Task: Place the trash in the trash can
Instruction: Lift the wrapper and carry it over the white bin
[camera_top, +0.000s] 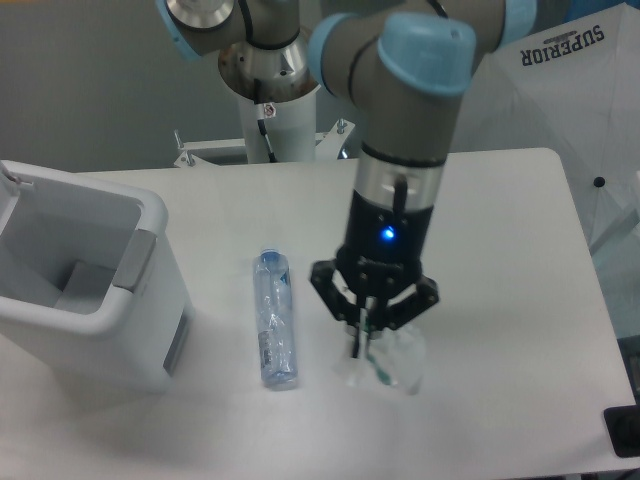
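White tabletop (500, 210) was your work surface. Right of the bottle (275, 318), your gripper (368, 335) was pinched closed on the crumpled wrapper (392, 366), hanging just beside the bottle. Left of the bottle stood the trash can (90, 290).

The white table (500, 200) has rounded corners and a plain matte top. A white trash can (90, 290) with grey side panels stands at its left edge. A slim clear bottle (275, 320) with a blue cap lies flat near the centre, cap toward the far side, apart from the can.
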